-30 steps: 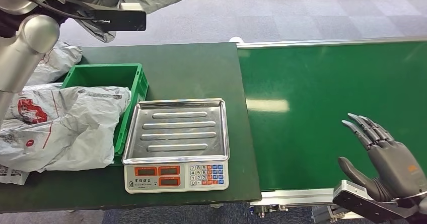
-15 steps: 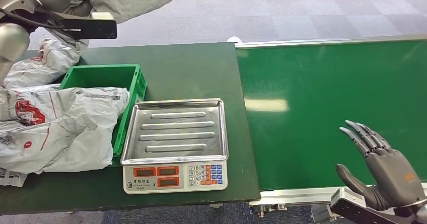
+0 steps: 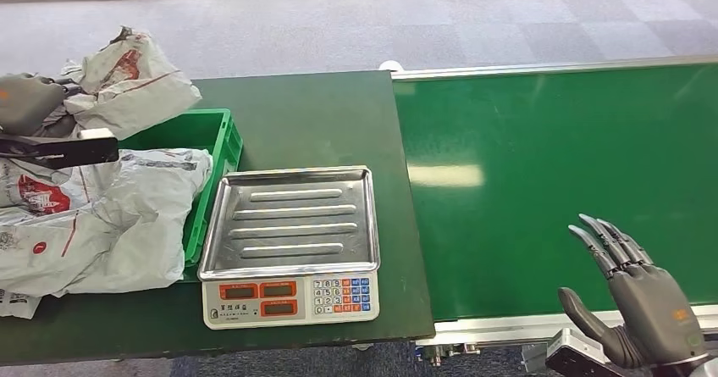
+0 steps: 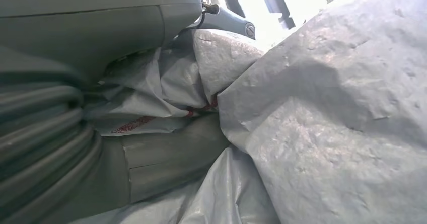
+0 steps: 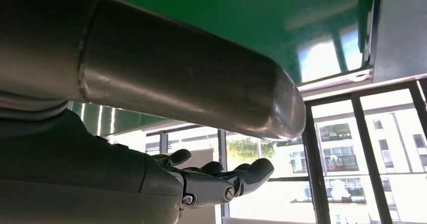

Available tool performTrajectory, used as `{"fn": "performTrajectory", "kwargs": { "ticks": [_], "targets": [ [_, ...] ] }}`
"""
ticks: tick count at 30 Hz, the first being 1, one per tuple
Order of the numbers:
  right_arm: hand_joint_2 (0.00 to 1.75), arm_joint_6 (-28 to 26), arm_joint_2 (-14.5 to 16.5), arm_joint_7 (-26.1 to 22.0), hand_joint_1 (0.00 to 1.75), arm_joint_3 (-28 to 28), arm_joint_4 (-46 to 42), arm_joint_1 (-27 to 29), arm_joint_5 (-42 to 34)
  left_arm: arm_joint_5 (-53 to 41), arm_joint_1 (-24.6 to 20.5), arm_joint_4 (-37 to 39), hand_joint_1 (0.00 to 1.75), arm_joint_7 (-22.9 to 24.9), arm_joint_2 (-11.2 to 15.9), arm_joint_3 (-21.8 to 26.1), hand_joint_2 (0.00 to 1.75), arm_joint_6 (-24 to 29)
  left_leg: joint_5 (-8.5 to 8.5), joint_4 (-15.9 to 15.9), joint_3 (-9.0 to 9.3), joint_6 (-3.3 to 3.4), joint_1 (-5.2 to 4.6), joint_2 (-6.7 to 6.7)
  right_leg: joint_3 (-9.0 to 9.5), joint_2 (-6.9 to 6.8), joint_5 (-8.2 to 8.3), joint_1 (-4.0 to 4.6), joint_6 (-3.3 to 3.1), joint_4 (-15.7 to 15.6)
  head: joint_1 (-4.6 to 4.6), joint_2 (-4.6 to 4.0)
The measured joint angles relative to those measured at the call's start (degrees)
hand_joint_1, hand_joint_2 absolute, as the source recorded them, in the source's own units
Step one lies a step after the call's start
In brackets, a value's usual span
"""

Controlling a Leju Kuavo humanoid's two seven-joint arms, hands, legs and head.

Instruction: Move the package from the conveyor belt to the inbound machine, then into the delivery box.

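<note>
A crumpled grey package with red print (image 3: 127,76) hangs over the back left of the green delivery box (image 3: 207,135), and my left hand (image 3: 30,106) grips it from the left. In the left wrist view the package's grey plastic (image 4: 327,108) bunches against my left hand (image 4: 75,133). The inbound machine, a scale with a steel tray (image 3: 292,220), stands bare beside the box. My right hand (image 3: 635,296) hovers open over the near edge of the green conveyor belt (image 3: 559,157); its fingers (image 5: 221,176) are spread with nothing in them.
Several other grey packages (image 3: 93,216) are heaped in and over the box's near left side. The dark green table (image 3: 313,114) carries the box and scale. The belt's metal frame (image 3: 508,326) runs along the near edge. Grey carpet lies beyond.
My left arm has come down from the upper left, bringing the held package low over the box's back left. My right hand has sunk slightly. The view has shifted a little.
</note>
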Motion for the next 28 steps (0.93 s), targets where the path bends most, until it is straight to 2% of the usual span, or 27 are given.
{"fn": "performTrajectory", "kwargs": {
  "ticks": [3,6,8,10,11,12,15,21,28],
  "targets": [
    [0.0,-0.09,0.25,0.17,0.0,0.0,-0.04,0.18,0.12,0.17,5.36,-0.44,1.75,-0.17,1.66,2.78,1.75,1.7,-0.01,-0.01,0.03,-0.01,-0.03,0.02,0.0,0.02,-0.01,-0.02,-0.01,0.0,0.0,0.0],
    [0.0,-0.51,0.4,0.57,0.0,-0.16,-0.56,1.4,0.07,-1.5,13.6,-0.69,1.75,-1.66,2.66,8.03,1.75,3.44,-0.05,-0.02,0.05,-0.04,-0.03,0.09,-0.04,0.12,-0.05,0.01,-0.04,0.0,-0.01,0.0],
    [0.0,-0.75,0.5,0.89,0.0,-0.5,-1.31,2.72,0.09,-2.62,18.6,-0.73,1.07,-2.91,2.74,11.7,1.75,3.34,-0.06,-0.01,0.02,-0.07,-0.02,0.08,-0.06,0.16,-0.06,0.05,-0.06,0.0,-0.01,0.0],
    [0.0,-0.85,0.55,1.29,0.0,-1.05,-2.28,4.16,0.07,-4.02,23.1,-1.15,0.24,-3.79,2.45,15.23,1.75,2.12,-0.08,-0.02,0.01,-0.07,-0.02,0.07,-0.07,0.15,-0.08,0.04,-0.08,-0.01,-0.01,0.0],
    [0.0,-0.84,0.56,1.44,0.0,-1.37,-2.8,4.94,-0.01,-5.06,25.23,-1.49,0.15,-3.99,2.1,16.87,1.75,1.34,-0.09,-0.02,0.01,-0.08,-0.01,0.07,-0.07,0.15,-0.09,0.02,-0.08,-0.01,-0.01,0.0],
    [0.0,-0.81,0.56,1.54,0.0,-1.69,-3.3,5.68,-0.15,-6.36,27.22,-1.89,0.05,-4.05,1.67,18.34,1.31,0.59,-0.1,-0.02,0.01,-0.09,-0.01,0.07,-0.08,0.15,-0.1,0.01,-0.09,-0.01,-0.01,0.0],
    [0.0,-0.59,0.62,1.49,0.0,-2.53,-4.42,6.98,-0.27,-10.73,31.61,-2.68,0.0,-3.83,0.17,21.12,0.0,-0.49,-0.16,-0.02,0.02,-0.09,-0.01,0.1,-0.08,0.15,-0.11,0.02,-0.1,-0.01,0.0,0.0],
    [0.0,-1.12,1.09,2.3,0.0,-2.73,-5.89,8.53,1.58,-13.41,32.65,-2.86,0.0,-3.63,-3.68,23.46,0.0,2.67,-0.15,0.0,0.06,-0.08,-0.01,-0.04,0.03,-0.09,-0.1,0.01,-0.1,-0.02,-0.01,0.0],
    [0.0,-2.0,1.67,2.01,0.0,-2.82,-6.38,9.08,1.55,-11.11,31.86,-8.99,0.0,-2.41,-5.77,27.98,0.0,5.16,-0.14,0.02,0.07,-0.08,0.0,-0.04,0.02,-0.1,-0.1,0.05,-0.11,-0.02,0.0,0.0]
  ]
}}
